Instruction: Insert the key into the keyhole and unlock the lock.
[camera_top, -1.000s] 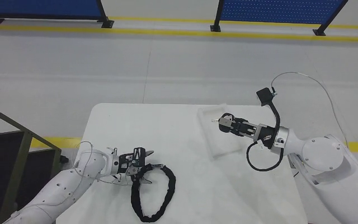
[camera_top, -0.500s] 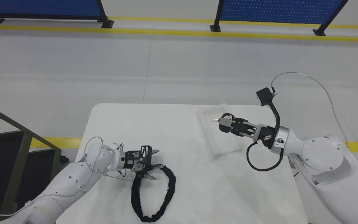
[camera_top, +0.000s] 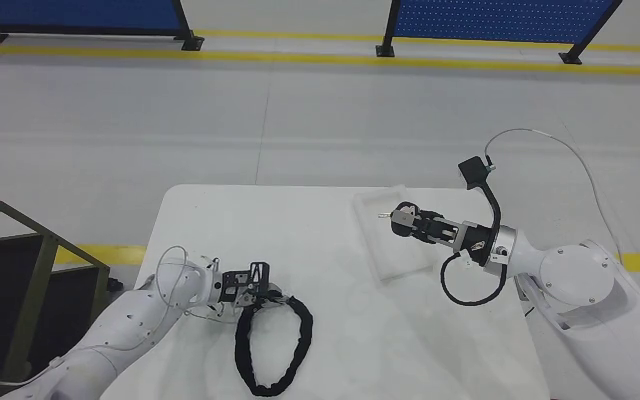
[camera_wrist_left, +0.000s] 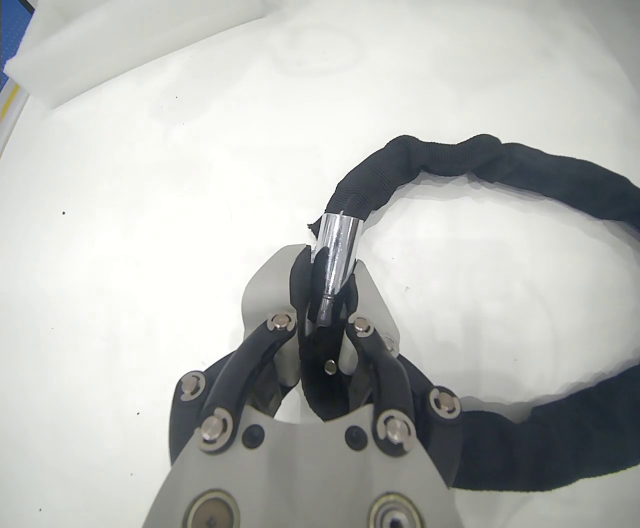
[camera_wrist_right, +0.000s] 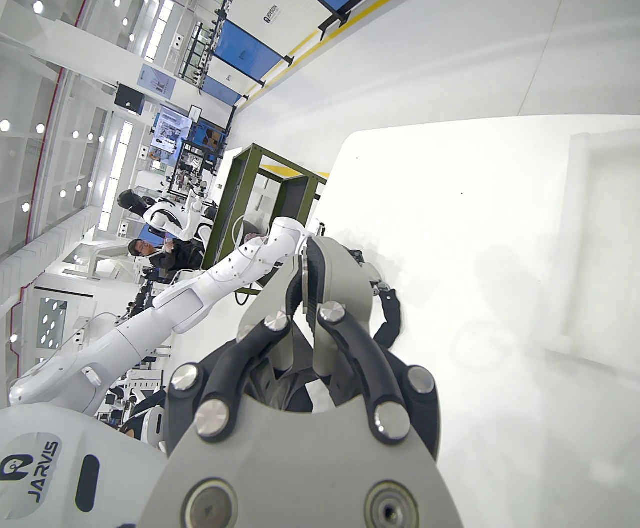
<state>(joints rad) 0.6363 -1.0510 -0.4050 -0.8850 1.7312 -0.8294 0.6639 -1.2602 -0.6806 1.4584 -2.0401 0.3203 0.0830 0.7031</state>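
- Lying nearest the robot, the lock (camera_top: 303, 335) is a black fabric-sleeved loop flat on the white bench (camera_top: 220, 230); in the left wrist view the loop (camera_wrist_left: 525, 160) is cut off at the picture's edge.
- The left claw (camera_top: 262, 292) sits at the loop's far end, its fingers pinched tight on the lock's chrome end (camera_wrist_left: 337, 250); the wrist view shows the pads of this claw (camera_wrist_left: 325, 280) pressed on both sides of the metal.
- A second ago this claw stood over the same end with its fingers spread; half a second ago they were narrowing; now they grip; the loop itself has barely shifted.
- Behind the chrome, the dark part between the fingers is hard to make out; I cannot tell where the keyhole is.
- Farther off, well apart from the lock, the right claw (camera_top: 400, 214) hangs above a white foam tray (camera_top: 366, 240); it is closed on the key (camera_top: 386, 214), whose metal tip points toward the left arm's side; this arm has kept its place over the last second.
- In the right wrist view the claw (camera_wrist_right: 305, 265) has its pads together; the key is hidden between them.
- Beyond the bench run a yellow floor line (camera_top: 300, 57) and blue barriers (camera_top: 90, 12), cut off at the picture's edge.
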